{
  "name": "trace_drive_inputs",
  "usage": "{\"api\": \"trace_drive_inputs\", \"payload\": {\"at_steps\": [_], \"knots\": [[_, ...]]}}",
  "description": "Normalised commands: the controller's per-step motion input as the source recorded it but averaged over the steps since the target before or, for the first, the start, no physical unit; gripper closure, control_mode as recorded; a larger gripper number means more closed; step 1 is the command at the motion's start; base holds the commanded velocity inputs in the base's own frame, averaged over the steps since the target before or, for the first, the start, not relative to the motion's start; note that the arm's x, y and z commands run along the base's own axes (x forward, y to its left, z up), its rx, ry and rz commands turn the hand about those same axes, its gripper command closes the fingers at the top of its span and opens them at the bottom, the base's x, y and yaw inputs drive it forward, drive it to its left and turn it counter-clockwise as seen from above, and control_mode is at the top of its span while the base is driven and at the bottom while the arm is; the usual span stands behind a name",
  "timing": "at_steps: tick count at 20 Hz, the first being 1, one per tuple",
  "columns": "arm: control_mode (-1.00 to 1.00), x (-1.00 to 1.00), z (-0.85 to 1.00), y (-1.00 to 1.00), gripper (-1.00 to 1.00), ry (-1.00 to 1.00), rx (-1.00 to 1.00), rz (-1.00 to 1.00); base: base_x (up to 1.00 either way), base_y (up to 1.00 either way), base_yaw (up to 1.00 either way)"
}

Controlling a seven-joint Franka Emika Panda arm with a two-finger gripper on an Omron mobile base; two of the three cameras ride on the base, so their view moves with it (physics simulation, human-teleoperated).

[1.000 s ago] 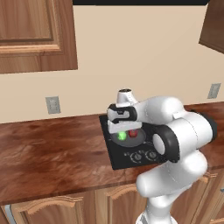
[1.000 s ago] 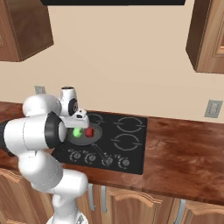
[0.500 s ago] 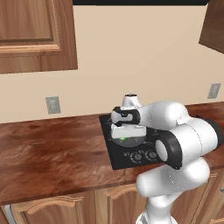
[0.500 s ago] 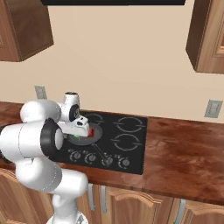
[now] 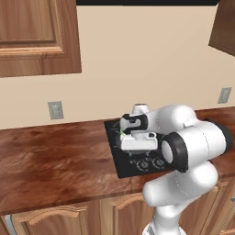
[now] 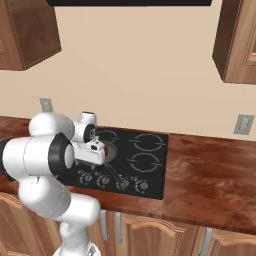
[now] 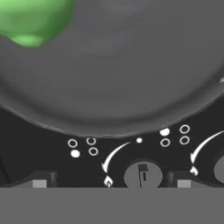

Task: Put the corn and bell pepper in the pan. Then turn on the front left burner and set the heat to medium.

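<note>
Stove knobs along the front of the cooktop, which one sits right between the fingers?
The round knob centered between the two fingers in the hand view, just below the pan; its neighbour sits off at the right edge.

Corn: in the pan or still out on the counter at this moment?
In. The hand view shows the corn lying inside the pan, above the stove knobs.

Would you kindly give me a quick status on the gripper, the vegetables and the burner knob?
Gripper open, empty, low over a stove knob. Corn lying in the pan; bell pepper hidden by the hand. Nothing between fingers and knob.
</note>
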Motion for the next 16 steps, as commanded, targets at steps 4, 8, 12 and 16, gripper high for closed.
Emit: {"api": "trace_drive_inputs", "payload": {"at_steps": [4, 8, 12, 16], "knots": [[-1.0, -0.46, 0.0, -0.08, -1.0, 0.0, 0.0, -0.09, 0.0, 0.0, 0.0], [-1.0, -0.35, 0.0, 0.0, -1.0, 0.03, 0.0, -0.06, 0.0, 0.0, 0.0], [-1.0, -0.03, -0.13, 0.0, -1.0, 0.01, -0.03, -0.02, 0.0, 0.0, 0.0], [-1.0, 0.01, -0.12, 0.0, -1.0, 0.0, -0.11, 0.0, 0.0, 0.0, 0.0]]}}
